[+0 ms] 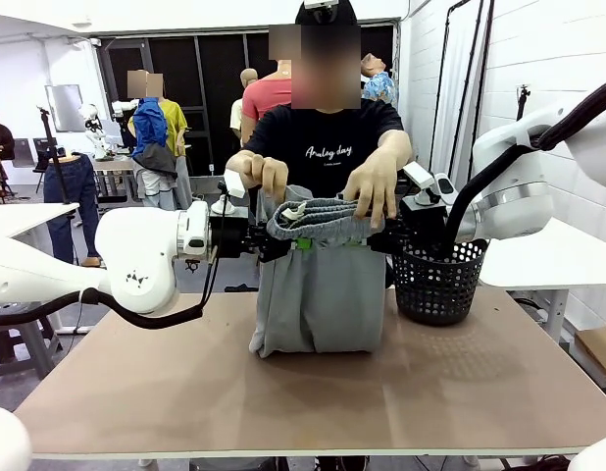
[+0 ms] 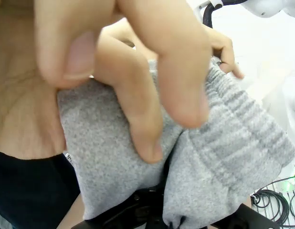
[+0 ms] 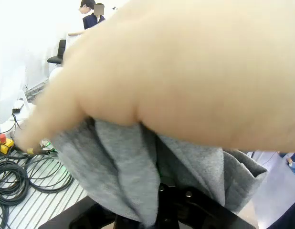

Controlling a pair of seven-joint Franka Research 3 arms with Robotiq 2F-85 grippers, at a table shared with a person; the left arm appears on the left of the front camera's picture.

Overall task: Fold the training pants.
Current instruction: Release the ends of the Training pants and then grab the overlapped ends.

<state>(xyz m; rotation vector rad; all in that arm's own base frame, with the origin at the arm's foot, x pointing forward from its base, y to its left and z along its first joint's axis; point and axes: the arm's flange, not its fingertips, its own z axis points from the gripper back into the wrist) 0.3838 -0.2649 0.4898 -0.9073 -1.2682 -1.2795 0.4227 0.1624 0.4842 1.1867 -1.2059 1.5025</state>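
left claw (image 1: 272,239) and right claw (image 1: 383,237) are clenched on the waistband (image 1: 318,209) of the training pants (image 1: 318,294), hung above the table (image 1: 283,392), lower end resting on it. risk: band could be yanked loose by the person's hands (image 1: 374,186) pressed on top.

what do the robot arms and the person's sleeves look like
The left arm and right arm have rounded white shells and black cables. The left gripper and right gripper are black, with green pads. The person wears a black short-sleeved T-shirt with white print.
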